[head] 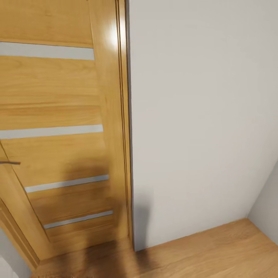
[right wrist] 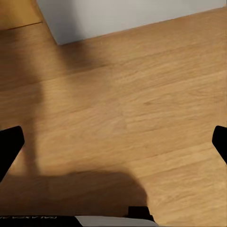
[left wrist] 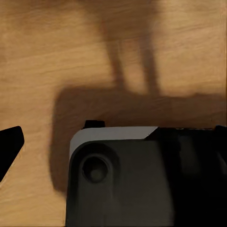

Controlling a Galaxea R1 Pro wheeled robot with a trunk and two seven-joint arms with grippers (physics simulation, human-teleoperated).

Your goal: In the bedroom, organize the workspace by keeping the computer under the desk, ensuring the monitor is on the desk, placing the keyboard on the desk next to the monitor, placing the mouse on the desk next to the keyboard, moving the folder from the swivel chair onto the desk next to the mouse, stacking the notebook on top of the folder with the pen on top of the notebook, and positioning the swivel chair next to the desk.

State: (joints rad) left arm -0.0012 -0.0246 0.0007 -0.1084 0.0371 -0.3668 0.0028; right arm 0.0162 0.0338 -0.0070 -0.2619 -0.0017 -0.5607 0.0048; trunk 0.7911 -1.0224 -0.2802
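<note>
I face a corner of the bedroom: a wooden door point(head: 54, 116) with frosted strips stands left of a plain white wall point(head: 200, 116), above honey-coloured wood floor point(head: 193, 251). My left gripper point(left wrist: 113, 142) hangs over the floor point(left wrist: 42, 56) with its dark fingertips point(left wrist: 10, 144) far apart at the picture's edges, open and holding nothing. My right gripper point(right wrist: 113, 146) is open too. Its black fingertips point(right wrist: 9, 144) are spread wide above bare floorboards point(right wrist: 123, 109).
The door's dark handle point(head: 9, 163) pokes in at the left edge. A second wall point(head: 268, 208) closes the corner at the right. My own dark base point(left wrist: 132, 184) lies under the left gripper. The white wall's foot point(right wrist: 132, 14) meets the floor ahead of the right gripper.
</note>
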